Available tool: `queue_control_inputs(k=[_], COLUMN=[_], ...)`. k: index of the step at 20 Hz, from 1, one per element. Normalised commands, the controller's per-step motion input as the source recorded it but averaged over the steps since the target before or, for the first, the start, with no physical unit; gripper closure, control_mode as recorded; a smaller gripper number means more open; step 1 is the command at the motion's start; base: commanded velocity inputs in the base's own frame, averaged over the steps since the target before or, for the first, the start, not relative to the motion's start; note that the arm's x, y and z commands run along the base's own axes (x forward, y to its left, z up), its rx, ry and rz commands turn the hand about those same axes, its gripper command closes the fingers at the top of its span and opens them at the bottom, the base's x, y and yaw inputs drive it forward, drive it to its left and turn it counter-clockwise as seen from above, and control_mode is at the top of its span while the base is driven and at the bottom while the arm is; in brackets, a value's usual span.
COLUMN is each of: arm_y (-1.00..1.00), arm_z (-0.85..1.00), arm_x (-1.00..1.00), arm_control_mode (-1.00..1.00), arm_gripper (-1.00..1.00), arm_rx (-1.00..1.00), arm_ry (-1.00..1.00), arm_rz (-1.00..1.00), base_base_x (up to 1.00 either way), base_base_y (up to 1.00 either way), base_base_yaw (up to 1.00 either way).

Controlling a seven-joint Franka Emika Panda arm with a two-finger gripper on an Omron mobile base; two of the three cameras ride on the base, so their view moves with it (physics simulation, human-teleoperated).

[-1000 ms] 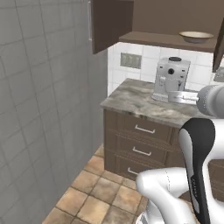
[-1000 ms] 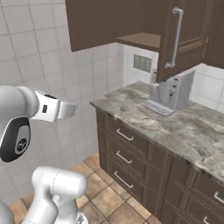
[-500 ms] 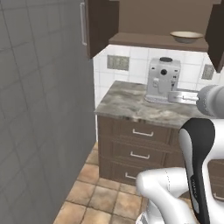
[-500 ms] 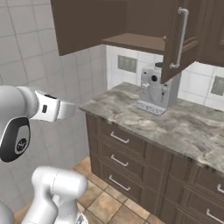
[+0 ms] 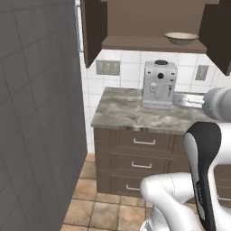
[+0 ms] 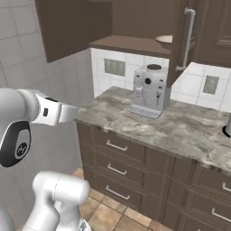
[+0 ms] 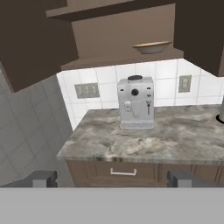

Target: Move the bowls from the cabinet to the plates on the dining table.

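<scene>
The cabinet (image 5: 149,22) hangs over the counter with both doors swung open, also seen in the right base view (image 6: 131,18) and the hand view (image 7: 118,35). One shallow tan bowl (image 5: 181,38) sits on its lower shelf towards the right. A door with a silver bar handle half hides this bowl (image 6: 163,40) from the right side; the hand camera sees the bowl (image 7: 151,47) about level. My gripper (image 7: 113,179) is open and holds nothing. It is well short of the counter and at about the height of the shelf. The plates and the dining table are out of view.
A white coffee machine (image 5: 159,85) stands on the mottled stone counter (image 5: 131,113), under the shelf. Brown drawer units (image 6: 122,158) sit below. A grey tiled wall (image 5: 36,113) closes the left side. A dark object (image 6: 228,128) stands at the counter's right end.
The base has moved: the whole scene has slid left in both base views and the cabinet now faces me more squarely. The gripper stays open.
</scene>
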Motion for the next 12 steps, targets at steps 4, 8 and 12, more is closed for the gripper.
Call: queue_control_inputs(k=[4, 8, 12], arm_y=[0.0, 0.0, 0.0], arm_z=[0.0, 0.0, 0.0], arm_x=[0.0, 0.0, 0.0], arm_control_mode=[1.0, 1.0, 1.0], arm_gripper=[-1.0, -1.0, -1.0], arm_rx=[0.0, 0.0, 0.0], arm_ry=[0.0, 0.0, 0.0], arm_rz=[0.0, 0.0, 0.0], base_base_x=[0.49, 0.5, 0.52], base_base_y=[0.24, 0.23, 0.18], base_base_yaw=[-0.3, -0.3, -0.28])
